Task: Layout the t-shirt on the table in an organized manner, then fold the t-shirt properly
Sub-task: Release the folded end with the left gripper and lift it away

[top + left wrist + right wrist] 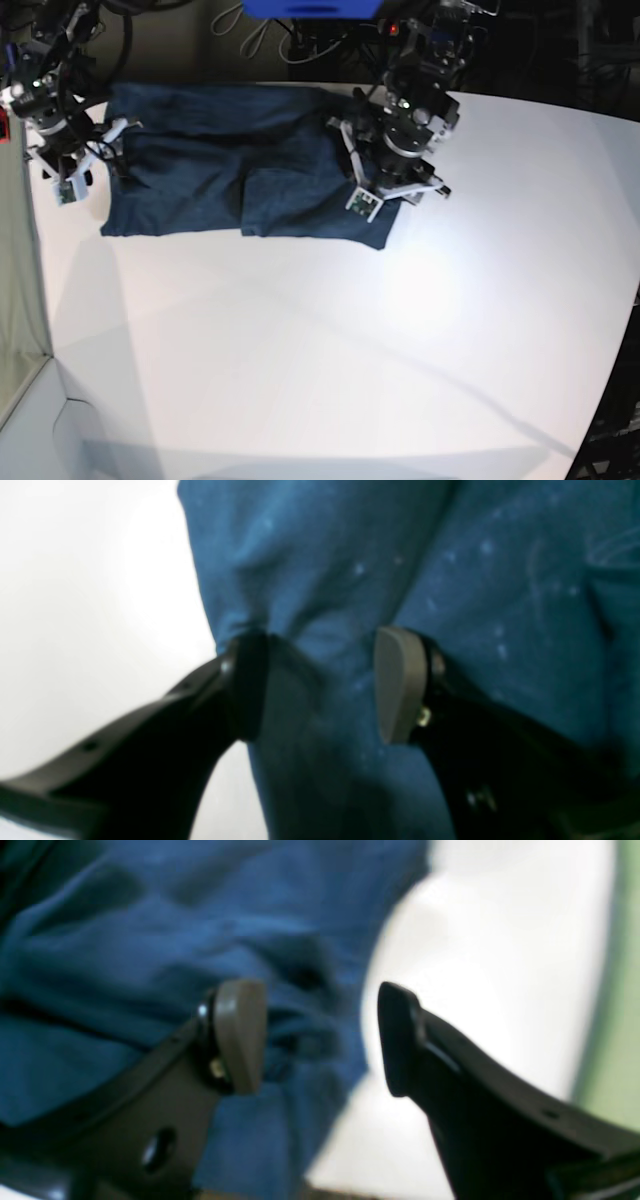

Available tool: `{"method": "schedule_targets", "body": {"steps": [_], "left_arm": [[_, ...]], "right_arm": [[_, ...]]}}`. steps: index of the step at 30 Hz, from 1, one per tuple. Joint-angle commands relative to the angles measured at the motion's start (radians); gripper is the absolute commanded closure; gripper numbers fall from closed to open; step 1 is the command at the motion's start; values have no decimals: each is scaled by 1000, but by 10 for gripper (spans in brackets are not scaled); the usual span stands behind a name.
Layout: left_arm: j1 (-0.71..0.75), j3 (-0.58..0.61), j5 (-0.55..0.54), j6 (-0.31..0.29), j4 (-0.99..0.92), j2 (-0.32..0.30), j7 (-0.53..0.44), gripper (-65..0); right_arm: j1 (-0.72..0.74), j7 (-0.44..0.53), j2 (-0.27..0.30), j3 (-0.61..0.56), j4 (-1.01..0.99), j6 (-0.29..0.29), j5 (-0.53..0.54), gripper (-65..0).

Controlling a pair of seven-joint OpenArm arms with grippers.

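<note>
t-shirt (240,175) lies partly folded, upper left of counter (400,350); left hand (320,685) and right hand (320,1037) both spread at opposite edges; folding unfinished

T-shirt (230,165), dark navy, lies spread along far edge of white table (330,340), w/ creases & a folded-over panel near its middle. Left gripper (385,195) sits over shirt's right end, close to the cloth edge; jaw state unclear from up here. Right gripper (75,150) sits at shirt's left end, by the table's left border; jaws also unclear. Black cables (265,30) run behind the table, w/ a blue object (310,8) at top centre. Near half of table bare, shadows crossing it.
</note>
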Motion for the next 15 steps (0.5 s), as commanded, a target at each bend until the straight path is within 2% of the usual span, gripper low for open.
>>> {"method": "schedule_targets", "body": {"steps": [1,7,11,15], "left_arm": [[-4,-1,21,3,2,6,42,-334],[-4,-3,21,3,11,24,42,-334],[1,-3,21,3,42,30,42,-334],[2,-3,21,2,115,30,53,-334]], "right_arm": [[17,-6,10,13,23,-1,8,-389],[58,-124,5,34,23,-1,8,-415],[78,-131,-27,30,-11,-1,7,-415],[109,-132,-35,30,-95,-1,5,-415]]}}
